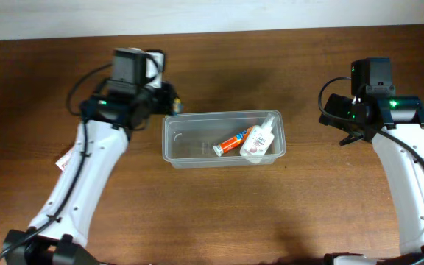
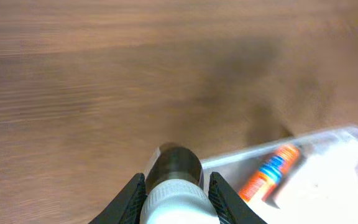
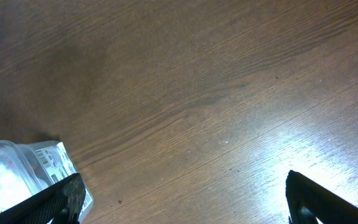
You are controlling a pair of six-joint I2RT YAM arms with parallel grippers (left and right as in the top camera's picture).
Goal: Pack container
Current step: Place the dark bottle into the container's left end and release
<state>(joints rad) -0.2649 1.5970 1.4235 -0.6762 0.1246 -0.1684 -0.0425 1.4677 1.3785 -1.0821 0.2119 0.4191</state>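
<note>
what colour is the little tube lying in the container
The tube is orange with a blue band, clearest in the left wrist view.

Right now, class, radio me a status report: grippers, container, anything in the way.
Left gripper shut on dark-capped bottle, near container's left end. Right gripper open, empty. Container holds orange tube and white bottle at right; left half bare.

Looking like a robotics lab: white left arm [image 1: 87,173] & right arm [image 1: 411,173] standing at near corners of wood-grain desk [image 1: 219,217] w/ pale wall [image 1: 197,13] running along far edge.
</note>
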